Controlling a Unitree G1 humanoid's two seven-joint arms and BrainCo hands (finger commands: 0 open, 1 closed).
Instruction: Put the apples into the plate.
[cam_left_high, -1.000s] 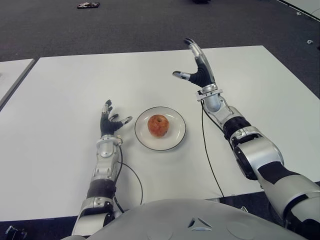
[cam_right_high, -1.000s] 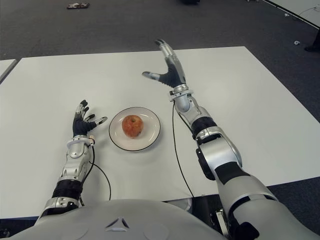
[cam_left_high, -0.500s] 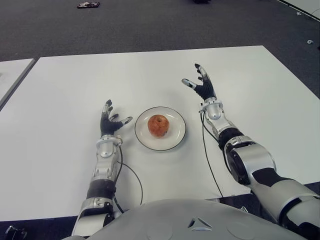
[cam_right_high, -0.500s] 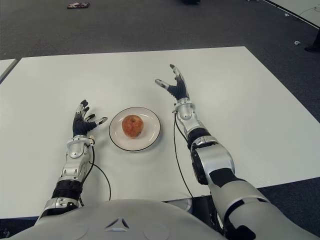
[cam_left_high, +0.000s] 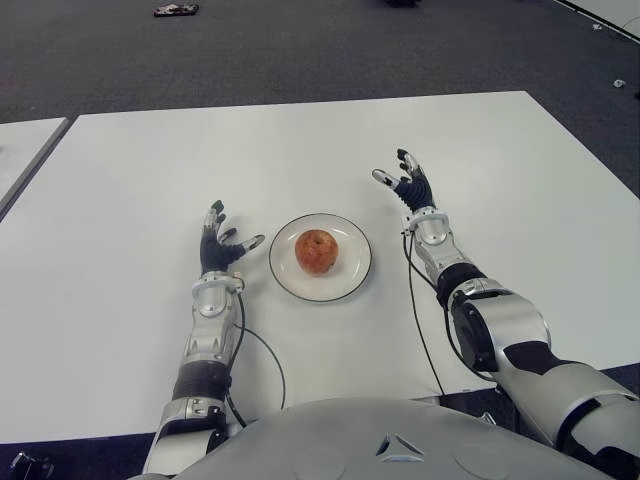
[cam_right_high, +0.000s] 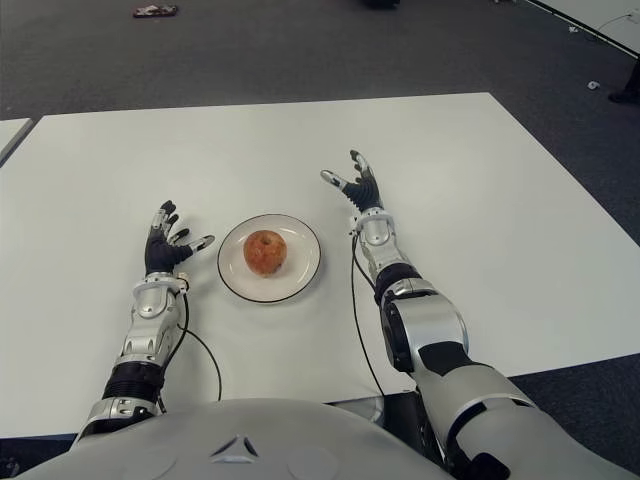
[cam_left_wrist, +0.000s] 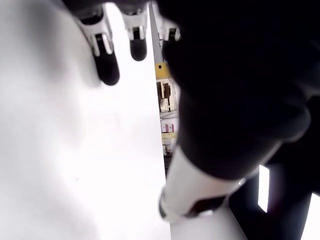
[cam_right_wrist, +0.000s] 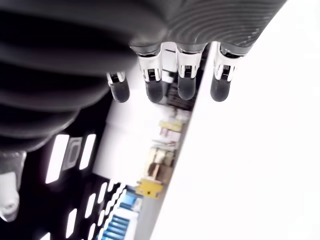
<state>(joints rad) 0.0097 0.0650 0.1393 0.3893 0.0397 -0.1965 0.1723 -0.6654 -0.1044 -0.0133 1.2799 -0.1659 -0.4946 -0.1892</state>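
Now – apple sits on plate | both hands splayed, empty – left hand left of plate, right hand far-right | task probably done; withdraw clear of the rim.

Bright even light, blurred wrist views

My table is smooth, matt white. The plate looks glazed and glossy, with a thin dark rim; the apple has dull, mottled red skin. My forearms are satin silver metal, my fingertips black, rubbery.
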